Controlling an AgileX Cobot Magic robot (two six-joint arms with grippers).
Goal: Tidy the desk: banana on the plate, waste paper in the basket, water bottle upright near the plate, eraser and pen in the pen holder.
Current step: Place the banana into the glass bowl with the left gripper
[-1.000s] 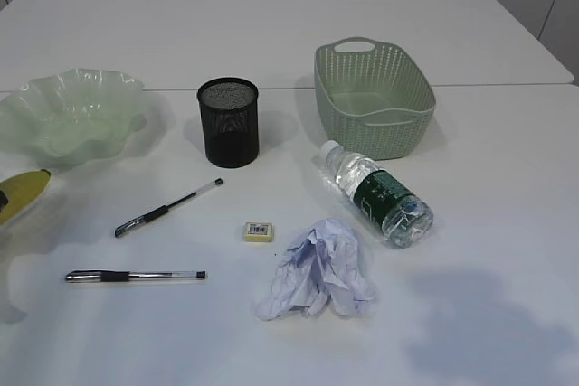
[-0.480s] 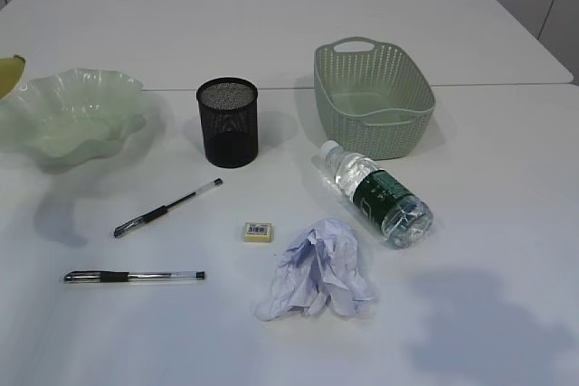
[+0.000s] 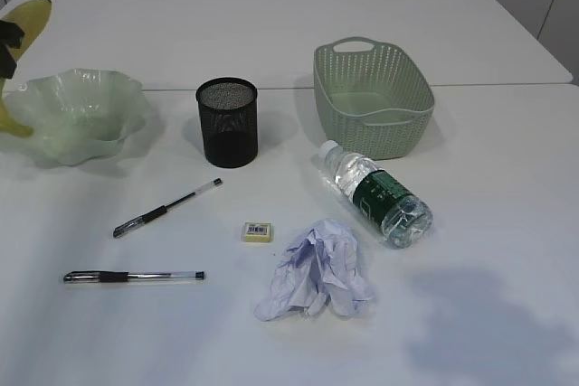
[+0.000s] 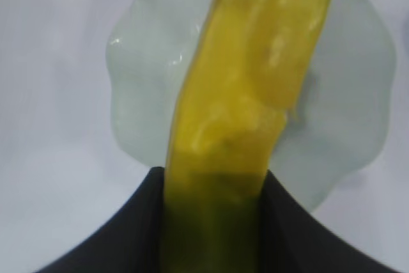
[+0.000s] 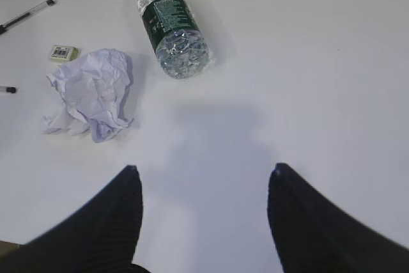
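left tool (image 4: 211, 222) pinches the banana (image 4: 249, 94) lengthwise between its jaws, holding it above the plate (image 4: 137, 100), probably lined up for a drop into the bowl. in the exterior view only a dark bit of that tool and the banana (image 3: 27, 24) show at the left edge over the plate (image 3: 77, 115), so height above the rim is hard to judge. right tool (image 5: 204, 187) spread, empty, hovering over bare desk (image 5: 332, 75). its view shows the waste paper (image 5: 92, 94), lying water bottle (image 5: 172, 23) and eraser (image 5: 64, 52). only the exterior view fully shows the basket (image 3: 373, 88), pen holder (image 3: 227, 121) and both pens (image 3: 167, 207) (image 3: 134, 276), all untouched.
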